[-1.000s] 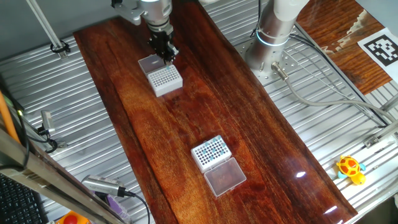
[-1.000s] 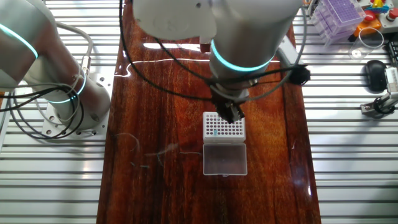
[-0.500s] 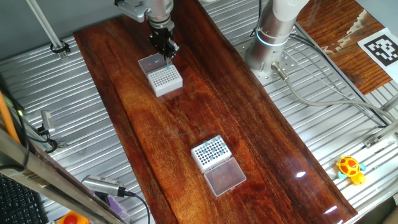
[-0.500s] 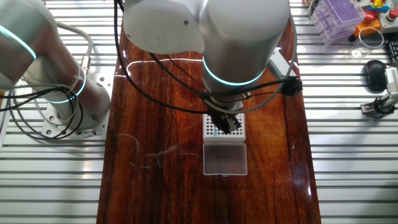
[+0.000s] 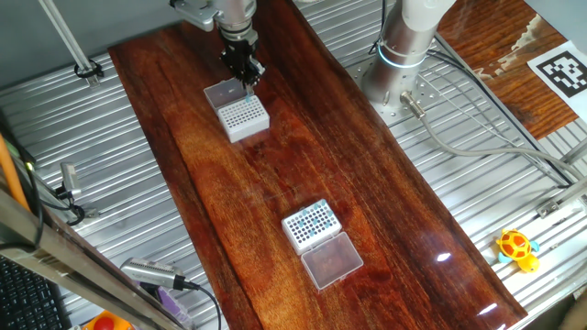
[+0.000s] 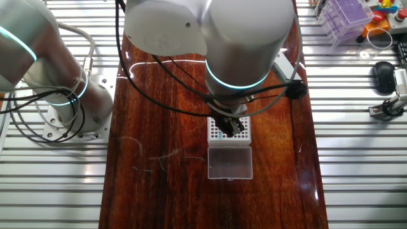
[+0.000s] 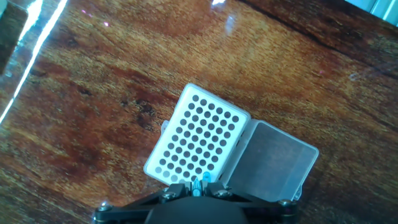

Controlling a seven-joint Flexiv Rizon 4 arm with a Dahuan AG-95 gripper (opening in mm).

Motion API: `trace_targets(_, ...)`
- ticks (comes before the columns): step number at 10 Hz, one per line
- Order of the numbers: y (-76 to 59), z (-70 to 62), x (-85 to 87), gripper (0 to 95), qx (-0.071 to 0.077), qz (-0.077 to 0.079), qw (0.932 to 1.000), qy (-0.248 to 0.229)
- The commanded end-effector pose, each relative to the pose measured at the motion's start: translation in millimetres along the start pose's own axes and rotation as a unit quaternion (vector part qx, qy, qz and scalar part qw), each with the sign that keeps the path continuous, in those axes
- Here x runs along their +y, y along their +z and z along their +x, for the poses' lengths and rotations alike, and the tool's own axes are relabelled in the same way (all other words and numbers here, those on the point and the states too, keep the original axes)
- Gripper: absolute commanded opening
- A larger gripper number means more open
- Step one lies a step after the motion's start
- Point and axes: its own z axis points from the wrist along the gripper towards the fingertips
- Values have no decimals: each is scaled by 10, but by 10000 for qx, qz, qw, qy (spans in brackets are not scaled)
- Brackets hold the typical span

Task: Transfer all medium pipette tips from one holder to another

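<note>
Height about unchanged since 1 s ago, fingers [image 5: 246, 71] still hanging clear above far holder [image 5: 242, 115], not down at its top face; barely shifting over last half sec; pinching one medium pipette tip [image 7: 198, 184], teal-blue, slender, long axis approx vertical, pointing down from fingers toward holder's edge row directly below; holder's holes otherwise looking dark, empty; near holder [image 5: 311, 224] w/ blue dots sitting well apart along worktop [image 5: 275, 174].
</note>
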Motion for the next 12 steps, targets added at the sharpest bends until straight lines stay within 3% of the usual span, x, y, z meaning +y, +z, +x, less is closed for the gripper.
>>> trace_targets(1,43,-16,-13,0,-15,21,10000,-9)
trace_targets(12,52,20,14,0,-16,3,10000,-10)
